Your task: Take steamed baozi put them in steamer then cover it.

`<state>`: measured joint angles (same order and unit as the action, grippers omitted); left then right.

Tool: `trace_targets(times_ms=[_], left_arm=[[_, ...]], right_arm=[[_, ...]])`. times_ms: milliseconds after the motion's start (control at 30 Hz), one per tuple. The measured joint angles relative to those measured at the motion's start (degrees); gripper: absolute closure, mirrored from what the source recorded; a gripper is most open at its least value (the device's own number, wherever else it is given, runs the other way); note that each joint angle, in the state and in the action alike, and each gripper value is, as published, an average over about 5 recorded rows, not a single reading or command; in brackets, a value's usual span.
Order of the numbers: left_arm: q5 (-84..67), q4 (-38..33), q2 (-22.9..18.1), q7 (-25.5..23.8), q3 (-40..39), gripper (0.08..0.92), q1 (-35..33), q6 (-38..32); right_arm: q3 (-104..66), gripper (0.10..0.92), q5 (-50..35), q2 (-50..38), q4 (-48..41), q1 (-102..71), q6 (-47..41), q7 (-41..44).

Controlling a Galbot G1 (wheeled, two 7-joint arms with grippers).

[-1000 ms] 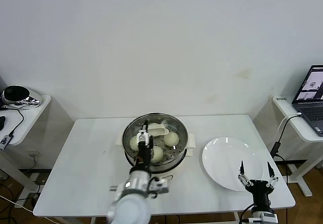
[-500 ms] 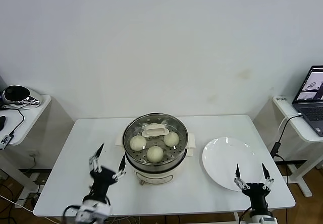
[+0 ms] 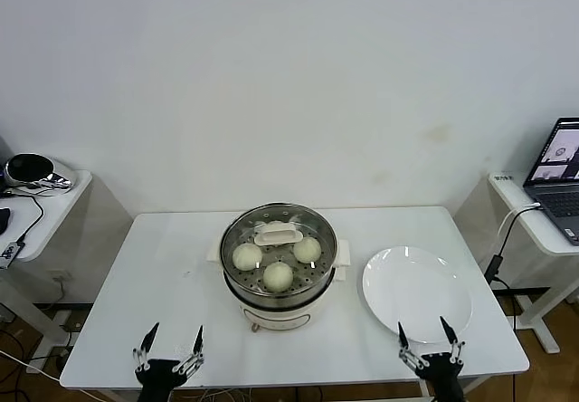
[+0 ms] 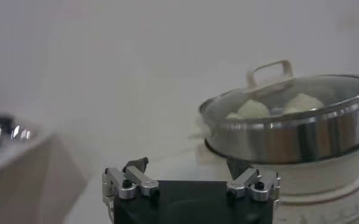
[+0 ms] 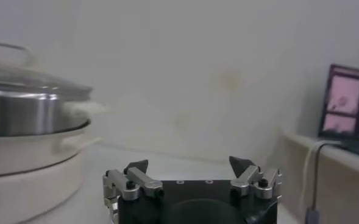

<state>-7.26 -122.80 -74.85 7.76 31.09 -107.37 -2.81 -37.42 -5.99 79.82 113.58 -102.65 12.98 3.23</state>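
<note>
— Where could a pincer pass on the counter (image 3: 163,266)?

— The left half is bare from the back edge to the front, and the left pincer (image 3: 169,353) hangs spread at the front-left corner with nothing near it.

— And what blocks?

— The steamer (image 3: 279,286) stands mid-counter under its cover (image 3: 278,234). The plate (image 3: 416,293) fills the right side; a bare lane runs between them. The right pincer (image 3: 424,344), spread, sits at the plate's front rim.

White plate (image 3: 418,293), laptop (image 3: 559,174), table (image 3: 172,275).
</note>
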Motion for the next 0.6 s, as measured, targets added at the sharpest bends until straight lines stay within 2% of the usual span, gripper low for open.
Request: trace_targets(times_ms=[600], left_arm=[[-7.57,4.12,0.51,-0.68,1.46,0.177,-2.71,-4.56]], right_arm=[[2.95,0.203,-1.87,-0.15,2.6,-2.82,-3.22,0.6]])
